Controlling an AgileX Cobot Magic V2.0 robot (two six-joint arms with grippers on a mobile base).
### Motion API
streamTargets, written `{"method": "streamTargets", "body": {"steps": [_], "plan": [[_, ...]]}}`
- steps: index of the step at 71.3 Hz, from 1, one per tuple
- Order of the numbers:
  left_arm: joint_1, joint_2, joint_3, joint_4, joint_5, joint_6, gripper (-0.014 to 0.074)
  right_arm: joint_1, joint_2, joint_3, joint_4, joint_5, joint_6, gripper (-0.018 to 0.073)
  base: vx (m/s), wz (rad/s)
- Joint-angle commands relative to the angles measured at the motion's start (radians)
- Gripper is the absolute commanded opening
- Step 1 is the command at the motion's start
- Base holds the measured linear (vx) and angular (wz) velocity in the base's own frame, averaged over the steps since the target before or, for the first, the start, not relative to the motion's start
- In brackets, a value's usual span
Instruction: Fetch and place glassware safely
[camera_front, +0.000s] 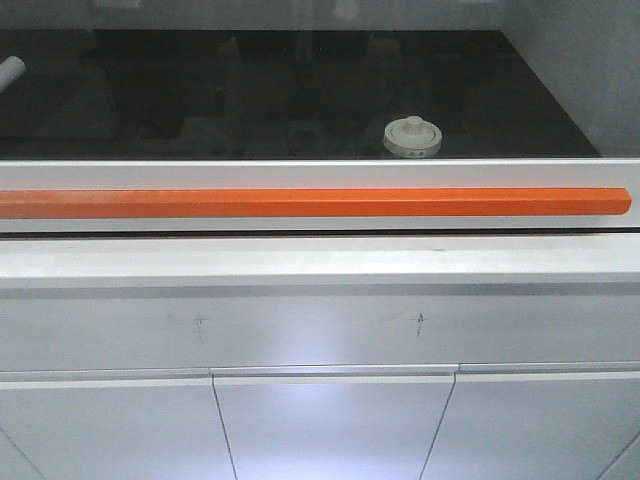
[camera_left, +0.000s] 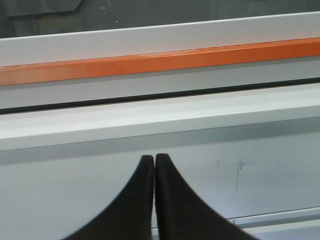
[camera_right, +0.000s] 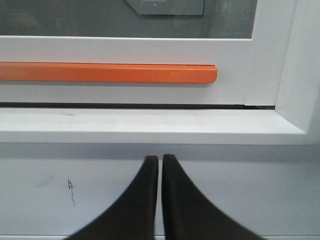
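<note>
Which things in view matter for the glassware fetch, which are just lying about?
Job: round white object with a knob on top; orange handle, likely needed for access; left gripper, right gripper, both shut.
Lying about: white cylinder at left edge; cabinet doors.
</note>
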Motion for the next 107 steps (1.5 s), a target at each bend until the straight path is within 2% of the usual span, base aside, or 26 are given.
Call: {"method": "streamTargets", "body": {"steps": [1,8,14,21,27,35,43,54,64,86,107], "plan": [[-0.001,-0.012,0.027,-0.011,-0.104,-0.019,-0.0007,-0.007,-0.013,0.02,-0.005,-0.11,-0.003,-0.0003,0.0,0.0],[-0.001,-0.012,0.027,-0.011,-0.164,-0.019,-0.0007,-0.007,-0.013,0.02,-0.004,-0.14,-0.003,-0.0003,0.0,0.0],[-0.001,-0.012,0.023,-0.011,-0.273,-0.019,-0.0007,-0.007,-0.013,0.017,0.006,-0.198,0.003,-0.0003,0.0,0.0],[-0.001,-0.012,0.0,-0.011,-0.412,-0.098,-0.0007,-0.007,-0.013,-0.007,0.017,-0.304,0.011,-0.0003,0.0,0.0],[-0.001,-0.01,-0.047,-0.011,-0.466,-0.136,-0.0007,-0.007,-0.011,-0.056,0.015,-0.331,0.011,-0.0003,0.0,0.0],[-0.001,0.014,-0.177,-0.011,-0.438,-0.136,-0.0007,-0.007,0.017,-0.158,0.014,-0.324,0.012,-0.0003,0.0,0.0],[-0.001,0.099,-0.358,0.005,-0.355,-0.134,-0.0007,-0.007,0.09,-0.309,0.014,-0.313,0.012,-0.0003,0.0,0.0],[-0.001,0.29,-0.62,0.104,-0.271,-0.134,-0.0007,-0.007,0.248,-0.523,0.014,-0.265,0.011,-0.0003,0.0,0.0],[-0.001,0.459,-0.781,0.185,-0.235,-0.134,-0.0007,-0.007,0.412,-0.655,0.014,-0.264,0.011,-0.0003,0.0,0.0],[-0.001,0.69,-0.818,0.191,-0.202,-0.135,-0.0007,-0.007,0.708,-0.706,0.014,-0.258,0.011,-0.0003,0.0,0.0],[-0.001,0.733,-0.818,0.189,-0.124,-0.138,-0.0007,-0.007,0.753,-0.706,0.016,-0.257,0.011,-0.0003,0.0,0.0]]}}
